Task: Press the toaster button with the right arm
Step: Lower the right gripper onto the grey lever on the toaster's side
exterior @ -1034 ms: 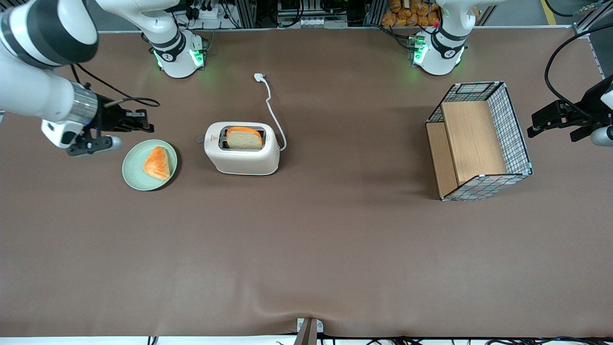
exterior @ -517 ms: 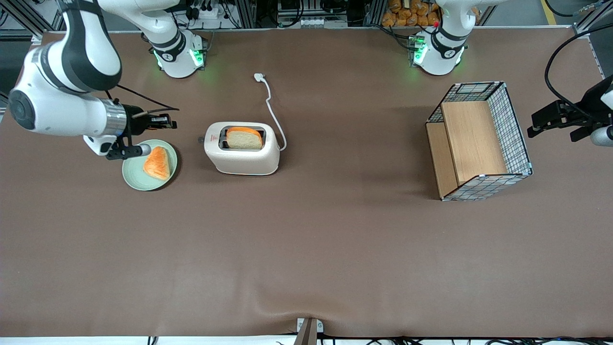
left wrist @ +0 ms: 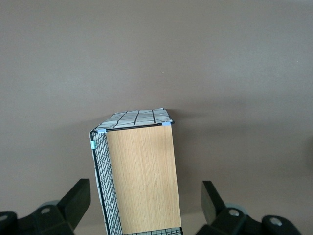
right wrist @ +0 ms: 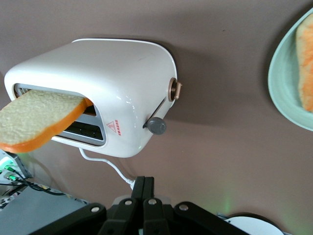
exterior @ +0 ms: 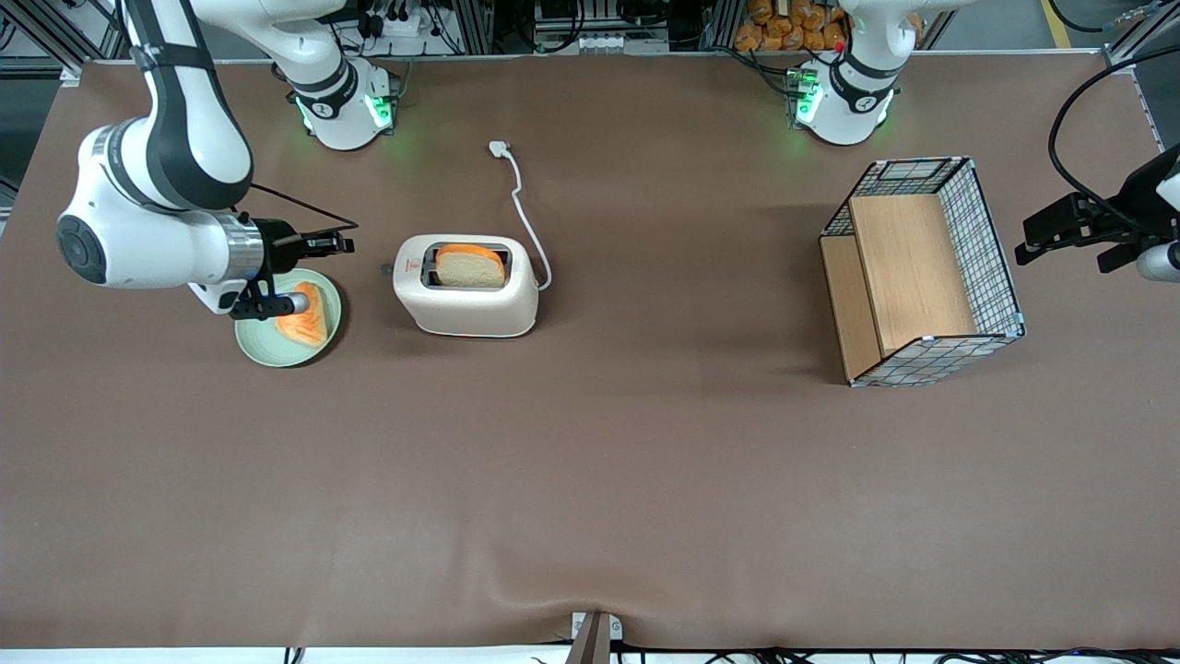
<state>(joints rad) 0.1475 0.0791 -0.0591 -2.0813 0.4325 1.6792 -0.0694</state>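
- Front view: the toaster (exterior: pixel 466 286) is seen on the brown table (exterior: pixel 590 480) with a slice of bread (exterior: pixel 470 266) in one slot. The toaster button (exterior: pixel 385 269) is on the narrow face that looks toward the working arm's end. The gripper (exterior: pixel 343 244) of the right arm (exterior: pixel 157 231) is held above the edge of the green plate (exterior: pixel 261 348), near the button but not touching it.
- Right wrist view: the gripper's fingers (right wrist: pixel 145 196) are pressed together. The grey toaster button (right wrist: pixel 157 126) is seen up, not pushed.
- The reaching step is judged to be in hand. Next, the fingertips need to be brought over the button and pushed down.
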